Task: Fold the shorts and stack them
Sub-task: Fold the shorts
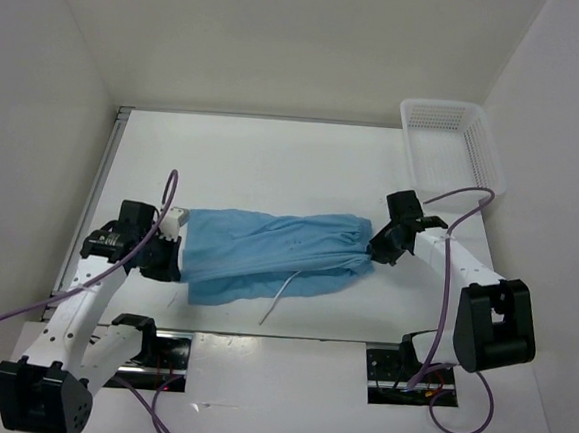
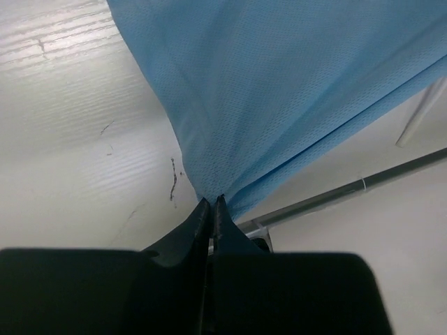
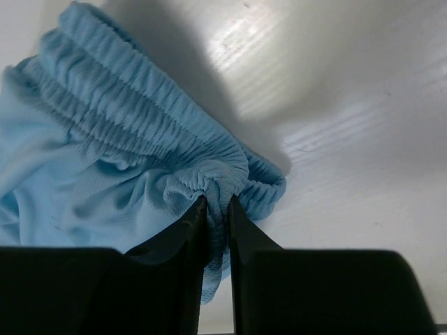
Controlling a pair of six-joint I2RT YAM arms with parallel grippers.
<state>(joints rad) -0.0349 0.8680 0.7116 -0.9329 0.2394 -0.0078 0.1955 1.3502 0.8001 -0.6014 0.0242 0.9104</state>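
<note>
Light blue shorts (image 1: 266, 255) are held stretched between two tools over the white bench (image 1: 273, 165).

The left tool (image 2: 211, 201) is pinched tight on a corner of thin fabric at the leg end, and the cloth fans up and away from its tips. The right tool (image 3: 216, 202) is clamped on a bunched fold of the gathered elastic waistband (image 3: 133, 115), with fabric squeezed between its jaws. The shorts run left to right across the middle of the bench. Their white drawstring (image 1: 281, 298) trails off the near edge of the fabric. A white mesh basket (image 1: 450, 149) sits at the far right corner, well apart from the shorts.
</note>
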